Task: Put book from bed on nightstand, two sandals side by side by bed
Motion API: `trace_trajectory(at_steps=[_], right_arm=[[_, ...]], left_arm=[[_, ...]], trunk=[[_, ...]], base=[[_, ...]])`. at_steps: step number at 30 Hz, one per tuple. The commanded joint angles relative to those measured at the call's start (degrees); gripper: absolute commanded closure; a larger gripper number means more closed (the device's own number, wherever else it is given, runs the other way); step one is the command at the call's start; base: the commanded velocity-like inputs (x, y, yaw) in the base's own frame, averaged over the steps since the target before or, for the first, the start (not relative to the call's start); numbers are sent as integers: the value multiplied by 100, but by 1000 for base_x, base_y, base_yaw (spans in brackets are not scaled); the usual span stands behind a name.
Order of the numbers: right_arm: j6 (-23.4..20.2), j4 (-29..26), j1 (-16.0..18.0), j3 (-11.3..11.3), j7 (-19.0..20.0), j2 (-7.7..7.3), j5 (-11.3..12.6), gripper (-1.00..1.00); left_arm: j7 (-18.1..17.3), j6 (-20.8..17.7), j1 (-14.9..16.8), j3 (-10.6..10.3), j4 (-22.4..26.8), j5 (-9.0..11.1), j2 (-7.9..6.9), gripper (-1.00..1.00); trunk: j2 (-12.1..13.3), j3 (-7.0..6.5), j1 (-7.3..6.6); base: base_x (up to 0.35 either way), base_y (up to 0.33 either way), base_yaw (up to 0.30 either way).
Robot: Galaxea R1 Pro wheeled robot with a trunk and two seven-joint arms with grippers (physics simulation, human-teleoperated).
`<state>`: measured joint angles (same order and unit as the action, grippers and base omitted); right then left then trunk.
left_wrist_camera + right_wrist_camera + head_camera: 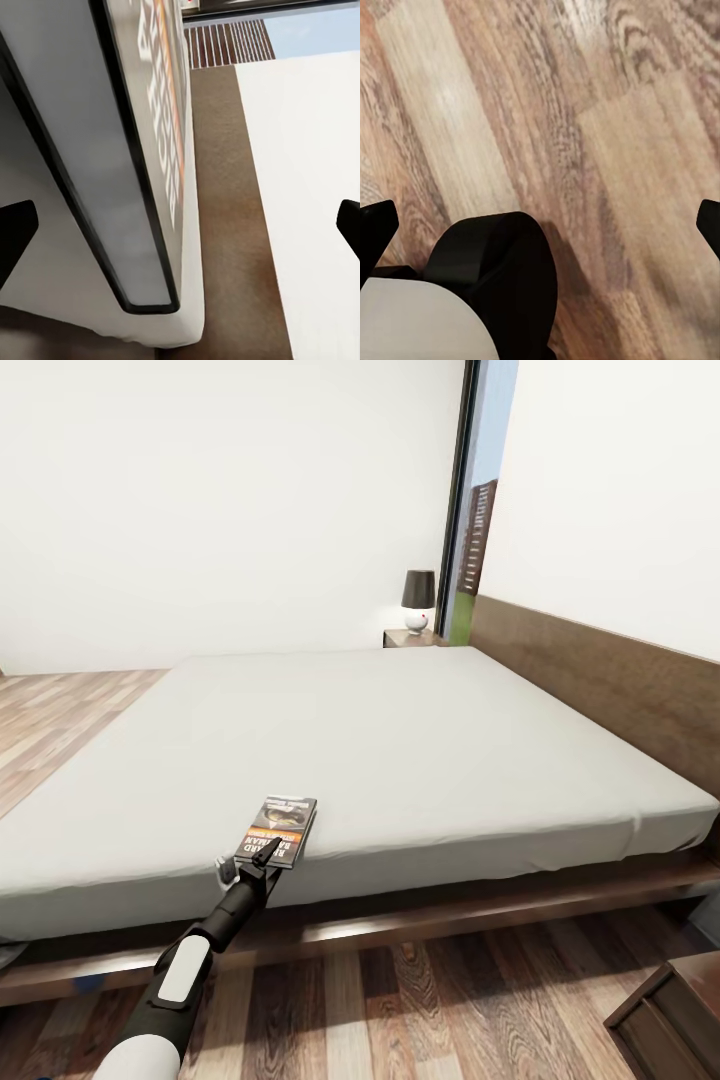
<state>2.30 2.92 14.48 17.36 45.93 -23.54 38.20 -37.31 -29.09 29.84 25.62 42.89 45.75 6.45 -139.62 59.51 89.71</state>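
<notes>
My left pincer is at the near edge of the bed, jaws wide open in the left wrist view with the book between the fingertips but not touching either, so no grip yet. Risk: closing too shallow and only nipping the cover corner, so the thin book slips or slides off the mattress edge to the floor; pushing forward could also shove it away. Book: thin paperback, dark grey cover with picture, white lettering, orange band, lying flat by the near mattress edge. Far nightstand with lamp sits past the bed; another dark cabinet near right. Right pincer open, over bare floor.
</notes>
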Motion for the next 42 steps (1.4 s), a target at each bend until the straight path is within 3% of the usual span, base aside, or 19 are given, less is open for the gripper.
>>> trace_trajectory(at_steps=[1, 2, 42], right_arm=[[24, 22, 9, 48, 30, 1, 42, -100], [22, 21, 9, 48, 30, 0, 43, -100], [16, 23, 10, 57, 30, 7, 47, -100]], left_arm=[[-9, -45, 4, 22, 0, 22, 5, -100], [-10, -45, 4, 20, 0, 22, 5, 100], [-27, -68, 4, -19, 0, 22, -2, 100]], trunk=[[-2, 5, -1], [-2, 5, -1], [-2, 5, -1]], base=[[0, 0, 0], [0, 0, 0], [0, 0, 0]])
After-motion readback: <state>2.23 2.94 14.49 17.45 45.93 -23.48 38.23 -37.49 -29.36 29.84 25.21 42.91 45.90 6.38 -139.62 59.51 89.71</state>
